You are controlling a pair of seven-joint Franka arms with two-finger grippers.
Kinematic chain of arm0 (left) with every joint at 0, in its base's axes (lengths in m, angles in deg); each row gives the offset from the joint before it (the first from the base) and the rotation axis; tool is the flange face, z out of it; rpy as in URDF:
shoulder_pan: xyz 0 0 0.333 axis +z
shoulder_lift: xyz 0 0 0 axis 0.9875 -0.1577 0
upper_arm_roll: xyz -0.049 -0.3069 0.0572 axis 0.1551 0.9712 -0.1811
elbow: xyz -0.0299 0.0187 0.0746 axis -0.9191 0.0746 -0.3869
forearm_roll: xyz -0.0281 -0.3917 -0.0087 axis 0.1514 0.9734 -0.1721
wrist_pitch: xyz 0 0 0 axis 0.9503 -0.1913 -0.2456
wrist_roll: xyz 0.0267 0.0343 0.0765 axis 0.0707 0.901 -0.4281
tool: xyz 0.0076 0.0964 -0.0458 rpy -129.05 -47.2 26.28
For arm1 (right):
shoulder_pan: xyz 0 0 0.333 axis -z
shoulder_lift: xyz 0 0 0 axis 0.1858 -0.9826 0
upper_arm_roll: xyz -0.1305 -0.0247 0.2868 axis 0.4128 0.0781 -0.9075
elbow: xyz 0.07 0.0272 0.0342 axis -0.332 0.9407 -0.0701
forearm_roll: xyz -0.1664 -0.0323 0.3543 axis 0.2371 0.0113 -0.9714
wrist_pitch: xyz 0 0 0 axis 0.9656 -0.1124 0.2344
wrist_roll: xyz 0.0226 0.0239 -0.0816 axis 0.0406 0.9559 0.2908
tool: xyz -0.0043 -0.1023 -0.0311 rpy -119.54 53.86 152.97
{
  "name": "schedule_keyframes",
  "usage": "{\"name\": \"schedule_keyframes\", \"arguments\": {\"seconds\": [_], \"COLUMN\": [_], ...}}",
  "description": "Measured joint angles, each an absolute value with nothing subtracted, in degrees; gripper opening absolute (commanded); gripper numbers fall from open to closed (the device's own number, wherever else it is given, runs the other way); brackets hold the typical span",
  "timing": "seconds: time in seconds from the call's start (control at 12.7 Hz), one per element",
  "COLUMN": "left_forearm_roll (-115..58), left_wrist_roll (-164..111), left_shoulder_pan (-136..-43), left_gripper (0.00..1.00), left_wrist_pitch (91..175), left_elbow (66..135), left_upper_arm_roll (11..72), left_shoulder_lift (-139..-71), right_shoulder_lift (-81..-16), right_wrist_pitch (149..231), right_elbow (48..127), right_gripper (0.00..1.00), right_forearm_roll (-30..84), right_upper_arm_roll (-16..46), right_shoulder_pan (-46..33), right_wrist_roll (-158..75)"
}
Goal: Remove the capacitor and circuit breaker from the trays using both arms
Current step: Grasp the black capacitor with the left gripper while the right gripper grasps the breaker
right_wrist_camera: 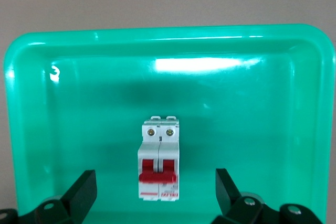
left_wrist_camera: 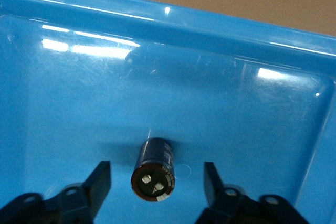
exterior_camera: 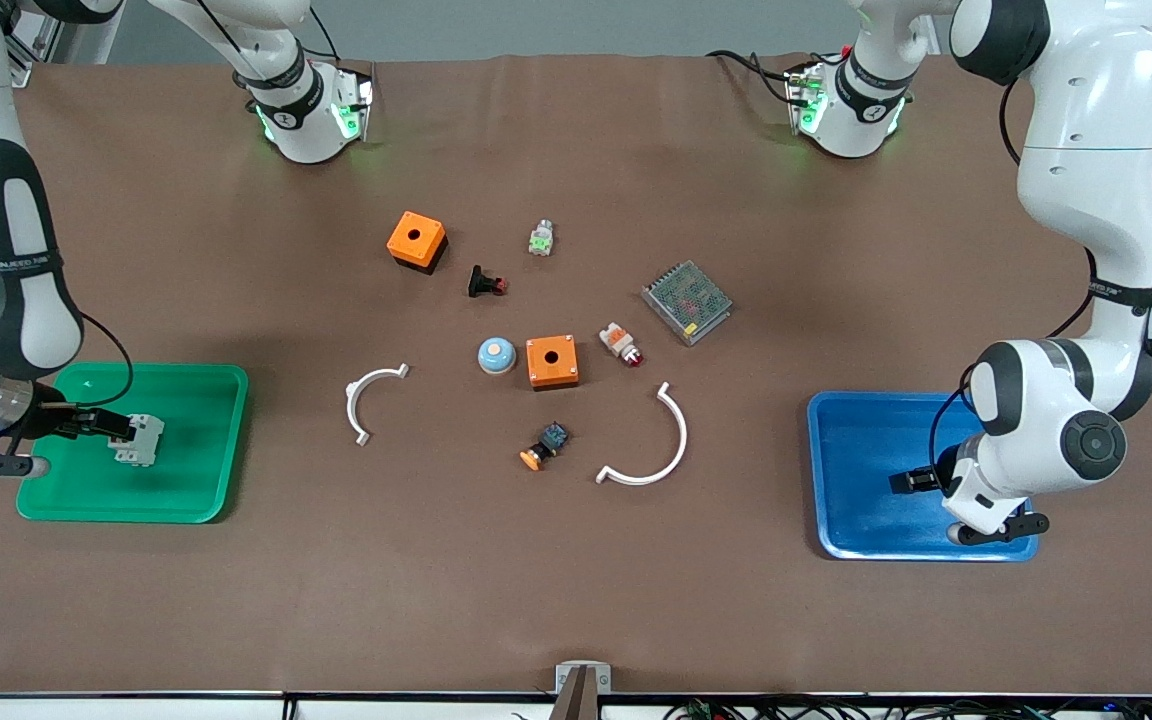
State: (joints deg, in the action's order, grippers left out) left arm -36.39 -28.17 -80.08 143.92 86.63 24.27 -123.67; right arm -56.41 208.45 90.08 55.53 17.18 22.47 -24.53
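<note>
1. The right gripper (right_wrist_camera: 155, 192) sits low over the green tray (exterior_camera: 206, 440) at the right arm's end of the table, its fingers (right_wrist_camera: 81, 190) spread wide apart and clamped on nothing.
2. The breaker (right_wrist_camera: 159, 158) lies on the green tray's floor between those fingers without touching either; its red switch lever faces the wrist camera. In the front view the breaker (exterior_camera: 141, 438) rests in the tray beside the black fingertips.
3. The left gripper (left_wrist_camera: 157, 187) is low over the blue tray (exterior_camera: 861, 425) at the left arm's end of the table, its fingers (left_wrist_camera: 100, 182) also wide apart and gripping nothing.
4. The capacitor (left_wrist_camera: 154, 170) stands upright on the blue tray's floor between the left fingers, clear of both, its dark terminal end toward the wrist camera. The front view does not show it plainly.
5. Between the trays lie 2 orange boxes (exterior_camera: 417, 240) (exterior_camera: 552, 361), the 2nd one nearer the front camera, with a blue dome button (exterior_camera: 497, 355) just beside it.
6. A black button with red tip (exterior_camera: 485, 283) lies near the 1st orange box; a white-orange part with red tip (exterior_camera: 621, 344) lies beside the 2nd.
7. A grey mesh-covered unit (exterior_camera: 687, 301), a small white-green part (exterior_camera: 540, 238), a black-blue button with orange cap (exterior_camera: 545, 446) and 2 white curved brackets (exterior_camera: 369, 400) (exterior_camera: 653, 446) are spread about the table's middle.
</note>
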Motion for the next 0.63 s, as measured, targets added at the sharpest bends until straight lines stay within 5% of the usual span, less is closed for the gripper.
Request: {"name": "schedule_keyframes", "arguments": {"seconds": [0.39, 0.63], "left_forearm_roll": [-36.4, -36.4], "left_wrist_roll": [-28.2, -28.2], "left_shoulder_pan": [-80.1, -80.1], "left_gripper": [0.22, 0.21], "left_wrist_pitch": [143.9, 144.0], "left_elbow": [86.4, 86.0], "left_upper_arm_roll": [24.3, 24.3], "left_shoulder_lift": [-123.8, -123.8], "right_shoulder_lift": [-58.6, -59.4], "right_wrist_pitch": [214.9, 215.3], "right_elbow": [93.3, 93.4], "right_gripper": [0.99, 0.88], "right_forearm_roll": [55.5, 55.5], "right_upper_arm_roll": [17.2, 17.3], "right_shoulder_pan": [22.5, 22.5], "right_wrist_roll": [-23.5, -23.5]}}
